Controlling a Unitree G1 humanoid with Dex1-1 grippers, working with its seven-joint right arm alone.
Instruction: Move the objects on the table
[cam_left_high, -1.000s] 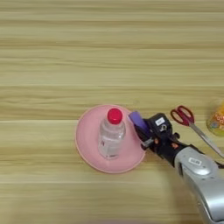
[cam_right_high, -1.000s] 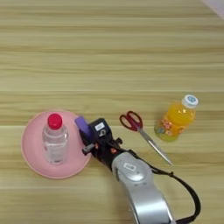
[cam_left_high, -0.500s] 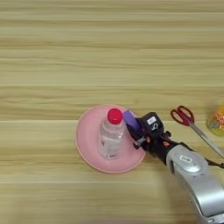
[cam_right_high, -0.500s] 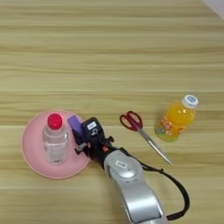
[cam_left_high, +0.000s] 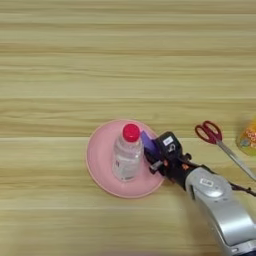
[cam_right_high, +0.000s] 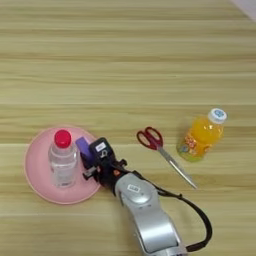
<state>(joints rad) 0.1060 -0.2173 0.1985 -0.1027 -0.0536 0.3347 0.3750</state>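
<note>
A clear bottle (cam_left_high: 127, 156) with a red cap stands upright on a pink plate (cam_left_high: 98, 170) on the light-wood table (cam_left_high: 125, 65). My right gripper (cam_left_high: 154, 154) reaches over the plate's right part, shut on a small purple block (cam_left_high: 147, 142) that sits just right of the bottle. Whether the block touches the plate cannot be told. The silver forearm (cam_right_high: 145, 210) comes in from the bottom right. Red-handled scissors (cam_right_high: 159, 146) lie flat on the table, right of the gripper and apart from it.
An orange juice bottle (cam_right_high: 202, 136) with a white cap stands right of the scissors. The far half of the table shows bare wood.
The gripper has carried the purple block leftward, from the plate's right rim to a spot over the plate close beside the bottle. Bottle, scissors and juice bottle stay put.
</note>
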